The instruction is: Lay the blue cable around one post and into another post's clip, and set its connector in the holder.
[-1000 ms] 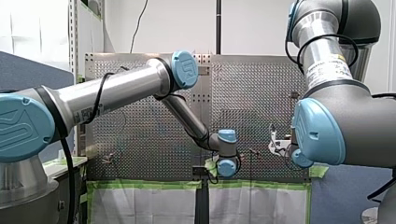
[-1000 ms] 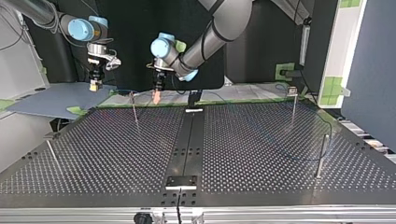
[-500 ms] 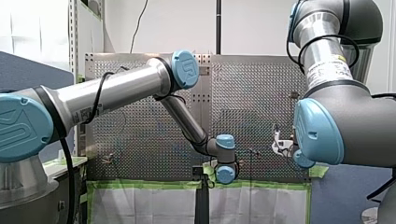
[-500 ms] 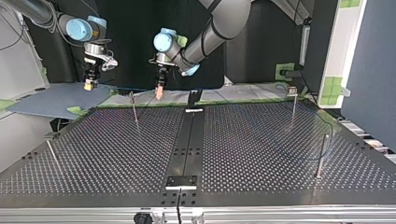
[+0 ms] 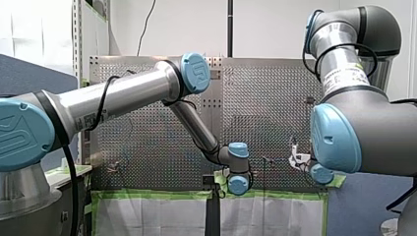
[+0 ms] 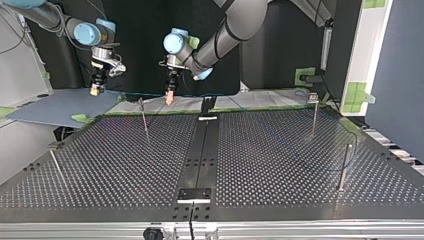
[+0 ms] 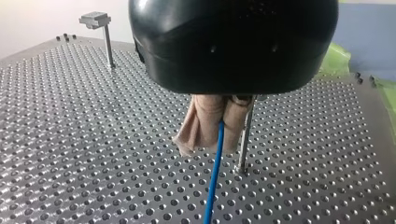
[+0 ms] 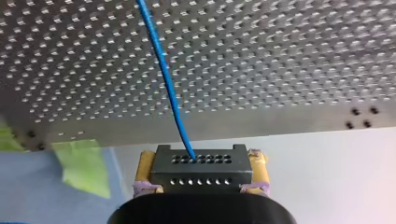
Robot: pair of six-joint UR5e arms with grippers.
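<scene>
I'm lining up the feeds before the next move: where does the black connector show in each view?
Front view: too small to make out.
Top view: at the tip of my right gripper, far left.
Left wrist view: not in it.
Right wrist view: connector clamped between yellow pads, blue cable leaving it.
Shared landmark: the perforated table.

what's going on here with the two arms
Two arms are routing a blue cable over the perforated table. My right gripper holds the cable's black connector between yellow pads, out past the table's edge. My left gripper pinches the cable close beside a post. The connector is not yet in any holder.
</scene>
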